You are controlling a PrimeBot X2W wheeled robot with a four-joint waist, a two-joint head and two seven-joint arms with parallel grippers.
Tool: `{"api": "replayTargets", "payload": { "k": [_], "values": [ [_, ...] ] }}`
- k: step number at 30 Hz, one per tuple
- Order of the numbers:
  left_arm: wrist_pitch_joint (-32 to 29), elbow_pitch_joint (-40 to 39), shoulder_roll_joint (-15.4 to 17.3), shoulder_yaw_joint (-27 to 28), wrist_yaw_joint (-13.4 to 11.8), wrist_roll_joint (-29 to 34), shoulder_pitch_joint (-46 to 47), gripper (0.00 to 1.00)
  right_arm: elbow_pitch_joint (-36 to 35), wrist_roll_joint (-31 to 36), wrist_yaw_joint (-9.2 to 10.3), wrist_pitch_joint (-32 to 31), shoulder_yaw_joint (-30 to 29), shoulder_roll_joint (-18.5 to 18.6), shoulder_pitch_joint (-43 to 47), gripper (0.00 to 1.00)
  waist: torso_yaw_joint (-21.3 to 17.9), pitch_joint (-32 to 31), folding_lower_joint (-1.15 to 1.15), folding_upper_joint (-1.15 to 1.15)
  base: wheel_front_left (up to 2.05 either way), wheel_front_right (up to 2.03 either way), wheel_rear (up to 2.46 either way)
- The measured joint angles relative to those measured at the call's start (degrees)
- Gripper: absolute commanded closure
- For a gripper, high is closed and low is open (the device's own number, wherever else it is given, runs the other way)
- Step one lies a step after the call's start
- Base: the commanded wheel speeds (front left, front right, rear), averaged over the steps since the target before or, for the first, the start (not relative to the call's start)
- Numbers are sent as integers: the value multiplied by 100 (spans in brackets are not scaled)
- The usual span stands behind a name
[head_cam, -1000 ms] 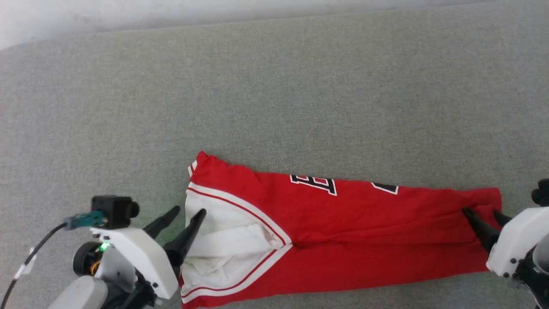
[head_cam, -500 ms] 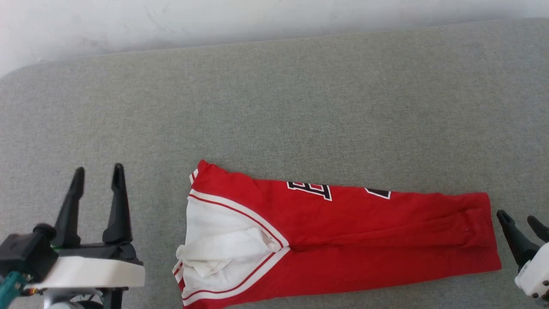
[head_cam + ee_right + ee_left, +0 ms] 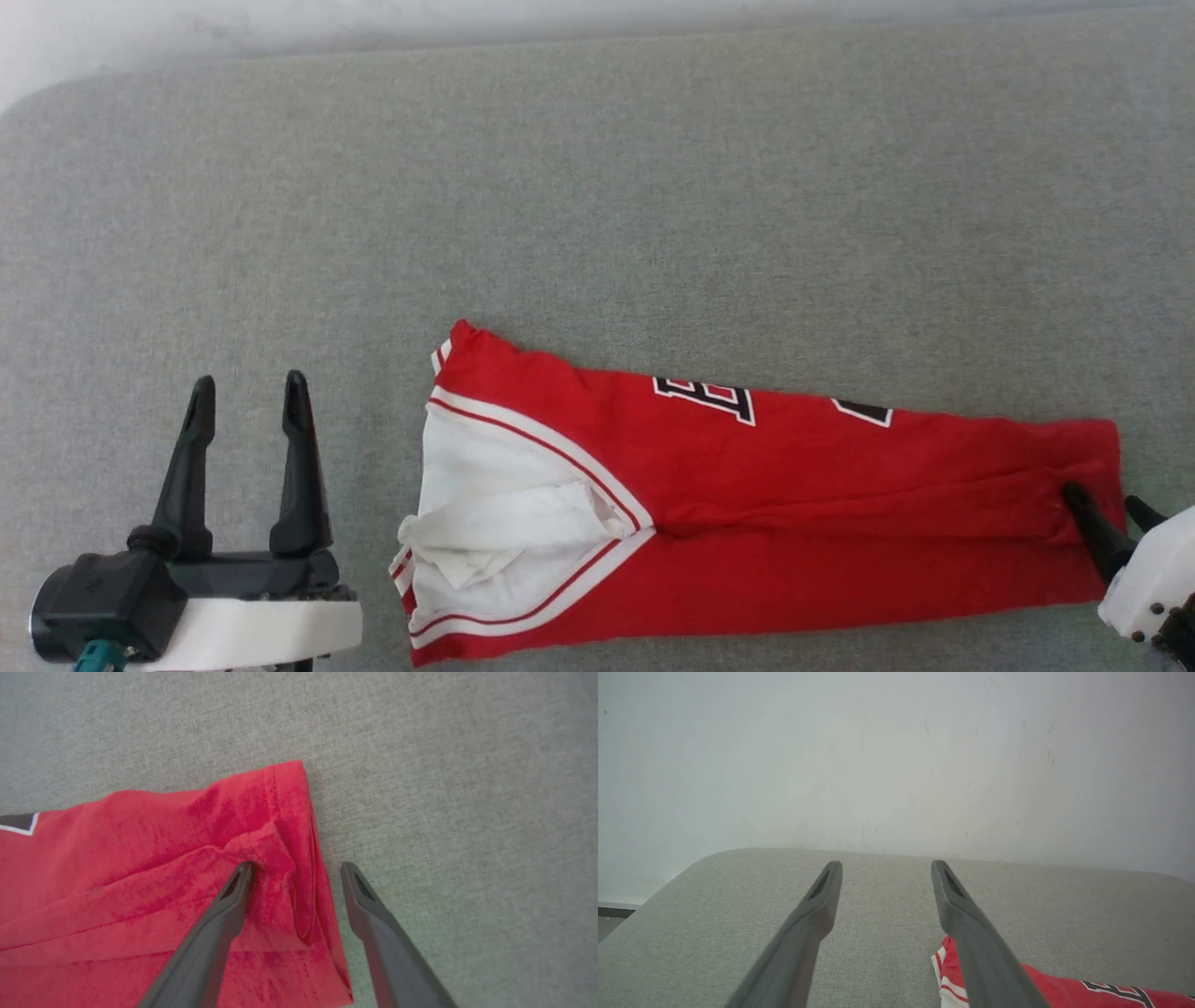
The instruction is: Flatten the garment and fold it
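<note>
The garment (image 3: pixel 803 485) lies folded into a long red strip across the near part of the grey surface. Its white sleeve with striped trim is at the left end and black lettering shows along its far edge. My left gripper (image 3: pixel 247 397) stands open over bare surface, well to the left of the sleeve end. In the left wrist view the open left gripper (image 3: pixel 886 868) points toward the wall, with the garment's corner (image 3: pixel 1045 989) at the lower right. My right gripper (image 3: pixel 1102 499) is open at the hem end. In the right wrist view the right gripper (image 3: pixel 296 870) straddles the hem (image 3: pixel 303 872).
The grey fabric surface (image 3: pixel 597 205) stretches wide beyond the garment, with a rounded corner at the far left. A pale wall (image 3: pixel 896 756) rises behind its far edge.
My left gripper has let go of the sleeve end and drawn back to the left, fingers now pointing away. The right gripper stays at the hem. The head camera has shifted.
</note>
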State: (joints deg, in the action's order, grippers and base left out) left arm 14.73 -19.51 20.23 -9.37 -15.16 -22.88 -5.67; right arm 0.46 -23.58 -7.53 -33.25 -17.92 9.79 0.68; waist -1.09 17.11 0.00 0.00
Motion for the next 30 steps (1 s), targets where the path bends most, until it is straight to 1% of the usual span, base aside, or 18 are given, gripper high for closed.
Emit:
{"api": "replayTargets", "payload": {
  "k": [6,7,8,9,12,15,18,21,24,27,30],
  "values": [
    [0,93,-113,101,260,82,127,0,132,-69,-1,-242,-9,114,-114,0,104,241,0,0,0,0,0],
    [0,121,-120,110,305,82,138,0,130,-137,-1,-348,-8,119,-116,32,120,267,0,0,0,0,0],
    [0,147,-127,120,343,83,145,0,108,-231,1,-456,-16,130,-121,69,133,286,0,0,0,0,0],
    [0,168,-141,132,359,86,147,0,70,-312,7,-557,-31,141,-124,100,143,300,0,0,0,0,0],
    [0,227,-179,163,443,88,149,0,-42,-419,4,-812,-47,113,-124,100,134,289,0,0,0,0,0],
    [0,275,-202,192,501,89,149,0,-115,-347,-2,-834,-105,15,-125,100,101,236,0,0,0,0,0],
    [0,303,-210,223,511,90,147,0,-140,-149,-9,-667,-171,-19,-168,100,50,176,0,0,0,0,0],
    [0,325,-258,248,549,91,144,0,-125,115,-7,-416,-309,81,-312,100,-13,114,0,0,0,0,0],
    [0,341,-313,249,560,94,140,0,-27,308,-7,-272,-443,367,-597,100,-81,66,0,0,0,0,0],
    [0,363,-342,243,604,133,136,0,224,490,-7,-152,-765,725,-854,100,-116,22,0,0,0,0,0],
    [0,391,-331,258,605,160,119,0,437,770,-7,-23,-1093,1004,-1024,100,-122,-19,0,0,0,0,0]
  ]
}}
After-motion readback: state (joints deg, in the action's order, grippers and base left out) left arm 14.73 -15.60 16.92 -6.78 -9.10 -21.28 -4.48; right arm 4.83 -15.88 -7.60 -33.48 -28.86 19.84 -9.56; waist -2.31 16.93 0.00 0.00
